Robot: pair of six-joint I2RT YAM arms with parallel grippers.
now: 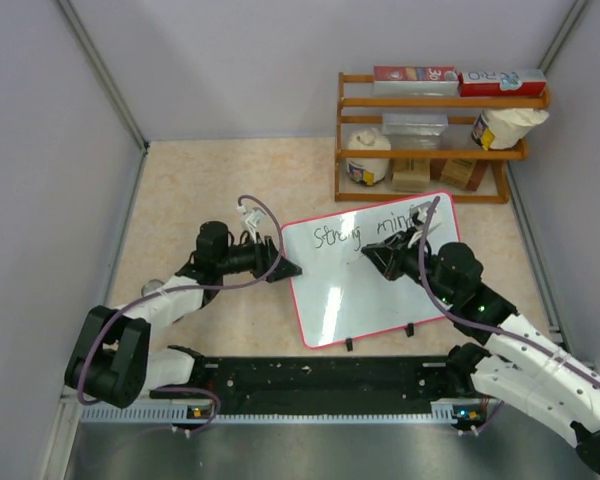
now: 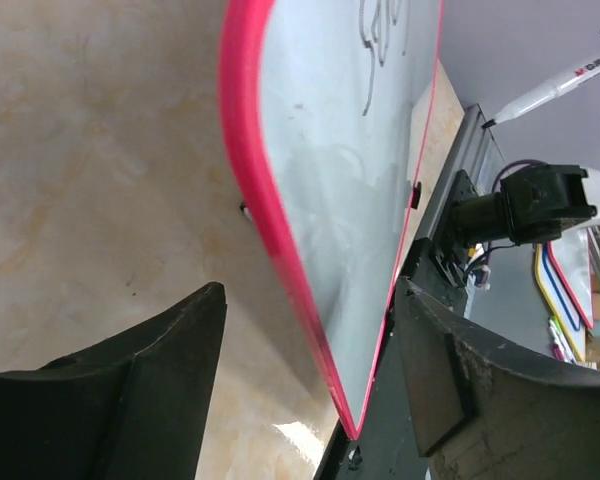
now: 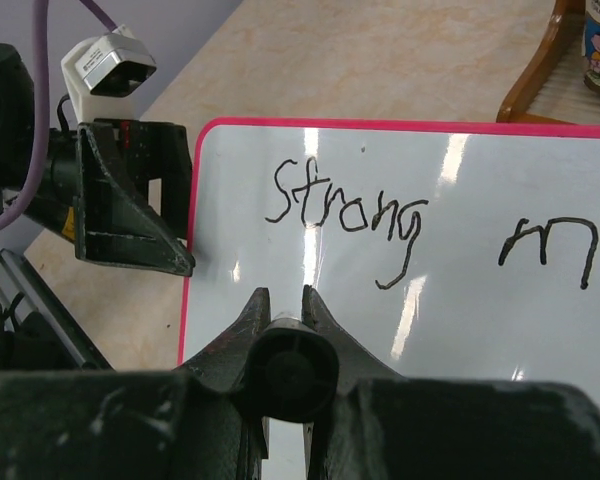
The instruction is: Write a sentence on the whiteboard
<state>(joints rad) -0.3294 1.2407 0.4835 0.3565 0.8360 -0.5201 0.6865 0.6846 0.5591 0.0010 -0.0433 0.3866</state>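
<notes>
whiteboard point(image 1: 375, 275), glossy with a thin red frame, lies on the bench point(image 1: 200, 190) in the middle of the top view, just ahead of the arms, turned a little so its left corner points toward the left arm. its small black feet show along the near edge. the sentence point(image 3: 345, 215) runs in thin black marker along the upper part of the board: "strong" is plain to read, then a second word that starts "mi", its end cut off in the right wrist view and partly behind the right arm from above.

the left claw point(image 2: 310, 288) sits at the board's left edge with its fingers apart, one on each side of the red frame, and a gap shows between the outer finger and the board. the right claw point(image 3: 280, 300) hangs over the board below the writing, pinched tight on a pen point(image 2: 555, 85) whose round black end faces its wrist camera. the pen's dark tip is off the surface.

a wooden rack point(image 1: 440, 101) with boxes and jars stands at the far right, just beyond the board.
</notes>
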